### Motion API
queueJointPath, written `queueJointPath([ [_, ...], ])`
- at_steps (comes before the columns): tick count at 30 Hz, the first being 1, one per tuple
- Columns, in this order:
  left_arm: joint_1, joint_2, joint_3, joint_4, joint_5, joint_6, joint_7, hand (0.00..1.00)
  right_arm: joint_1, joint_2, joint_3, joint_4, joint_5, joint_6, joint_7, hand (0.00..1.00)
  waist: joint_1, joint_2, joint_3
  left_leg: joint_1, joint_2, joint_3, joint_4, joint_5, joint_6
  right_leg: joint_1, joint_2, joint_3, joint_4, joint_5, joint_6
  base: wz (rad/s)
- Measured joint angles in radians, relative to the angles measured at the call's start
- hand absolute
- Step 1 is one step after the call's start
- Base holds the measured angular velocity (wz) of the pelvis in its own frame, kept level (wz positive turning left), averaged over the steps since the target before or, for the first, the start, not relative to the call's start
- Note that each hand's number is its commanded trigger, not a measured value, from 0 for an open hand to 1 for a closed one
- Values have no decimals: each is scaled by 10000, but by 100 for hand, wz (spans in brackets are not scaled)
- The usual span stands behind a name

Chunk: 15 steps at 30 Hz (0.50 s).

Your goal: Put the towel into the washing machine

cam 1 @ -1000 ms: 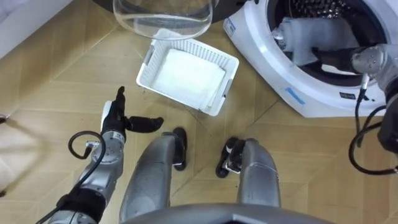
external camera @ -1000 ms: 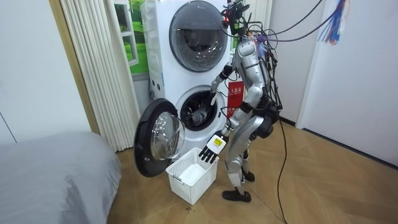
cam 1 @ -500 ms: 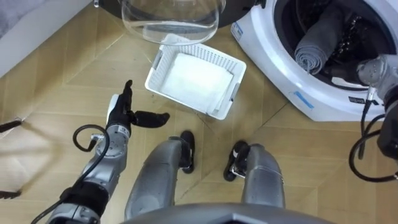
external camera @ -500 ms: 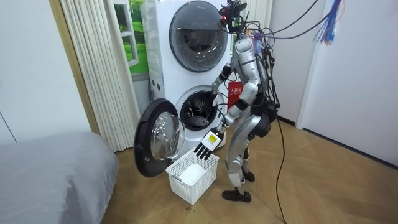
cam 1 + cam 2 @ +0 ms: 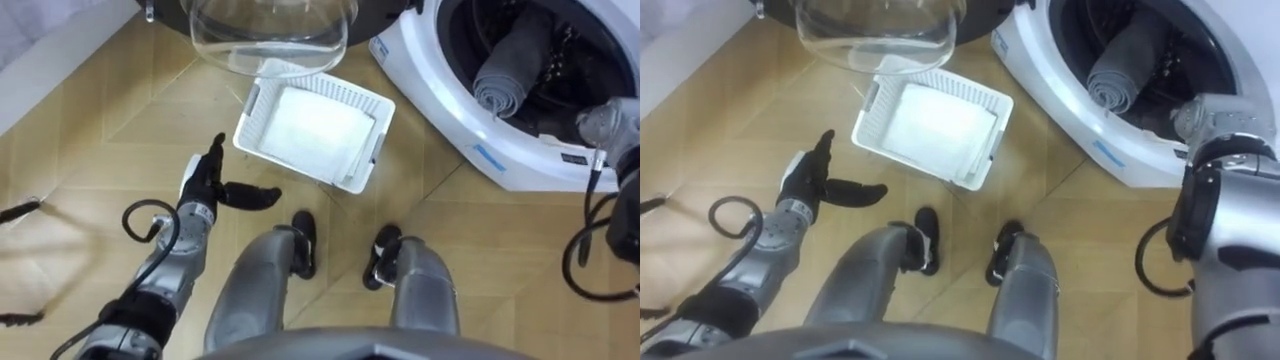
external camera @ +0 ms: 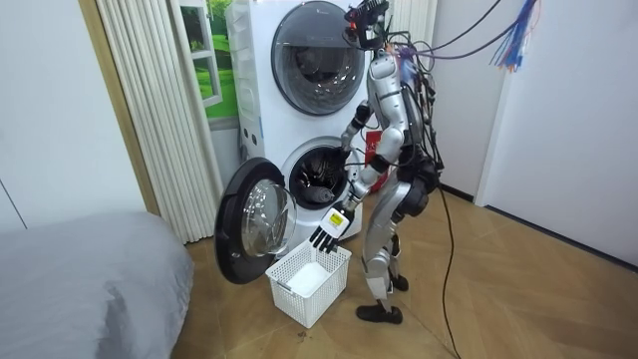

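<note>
At the open washing machine [image 5: 487,160], I see the grey towel [image 5: 508,68] lying rolled inside the lower drum, clear of both hands. My robot stands upright on the wooden floor [image 5: 90,150] just in front of the machine, with the white basket [image 5: 256,104] on the floor just ahead of its feet, below the swung-open glass door [image 5: 270,35]. The basket is empty.

The left hand [image 5: 204,184] hangs low over the floor beside the basket, spread wide with straight fingers and the thumb out to the side, holding nothing. In the room view it hovers just above the basket's rim.

The right arm [image 5: 1220,140] reaches up to the drum's mouth. The right hand [image 6: 349,160] sits at the rim of the opening in the room view, too small there for me to tell how it stands. A second machine [image 6: 314,45] is stacked above, and a grey bed [image 6: 80,279] fills the near corner.
</note>
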Motion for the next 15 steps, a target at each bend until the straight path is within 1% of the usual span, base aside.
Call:
queueJointPath([
  [2,-76,8,124,622,346,-16,4,0,497,73,-1,-12,-80,-1,319,0,91,18,4,539,13,-16,-338,28,-46,570,144,0,-499,93,61,-5],
  [3,-91,13,135,730,381,-17,5,0,643,83,2,-26,-90,-1,423,0,114,25,0,661,14,-17,-461,31,-50,696,177,6,-626,106,79,-8],
  [4,-89,14,167,969,493,-27,-15,0,947,111,52,-43,-150,-5,675,0,202,38,2,917,37,-32,-656,40,-66,995,279,32,-891,162,110,-6],
  [6,6,46,376,1307,625,-32,-93,0,1469,297,54,-117,-230,-87,1087,0,246,58,-5,1327,108,-73,-994,78,-128,1511,473,-35,-1534,362,123,-7],
  [7,220,118,575,1401,654,-33,-137,0,1889,456,57,-123,-301,-95,1392,0,221,61,-8,1574,172,-112,-1161,102,-170,1886,641,-48,-1995,493,122,0],
  [8,405,168,744,1450,745,-38,-141,0,2368,583,95,-154,-444,-95,1678,0,187,73,-16,1869,181,-179,-1417,130,-215,2284,727,-161,-2413,591,129,4],
  [9,490,195,786,1481,746,-39,-143,0,2668,628,240,-202,-678,-96,1841,0,203,78,-25,2018,180,-209,-1519,136,-225,2484,772,-158,-2591,621,150,12],
  [10,656,241,945,1616,774,-67,-147,0,3269,746,462,-288,-1147,-146,2114,0,200,86,-50,2307,179,-260,-1681,136,-239,2837,843,-142,-2857,667,187,10],
  [11,826,285,1222,1803,836,-81,-137,0,3857,884,558,-230,-1584,-347,2382,0,185,76,-68,2661,168,-270,-1918,144,-269,3222,901,-140,-3179,704,217,7],
  [12,939,314,1358,1869,837,-86,-132,0,4157,930,608,-223,-1793,-416,2479,0,185,67,-90,2832,167,-272,-2000,146,-274,3414,936,-118,-3326,732,229,0],
  [13,1188,367,1670,2030,992,-103,-114,0,4833,962,676,-205,-2509,-443,2722,0,174,50,-193,3144,155,-271,-2164,150,-280,3725,974,-74,-3574,766,257,-10],
  [14,1407,381,2041,2256,1302,-118,-104,0,5491,976,807,-198,-3485,-504,2987,0,172,31,-276,3483,141,-272,-2301,153,-284,4016,993,-61,-3755,771,266,-20],
  [15,1681,385,2427,2460,1464,-133,-46,0,6020,1028,1063,-108,-4293,-587,3244,0,200,-12,-381,3864,135,-273,-2463,154,-286,4412,1021,-55,-3922,776,269,-23],
])
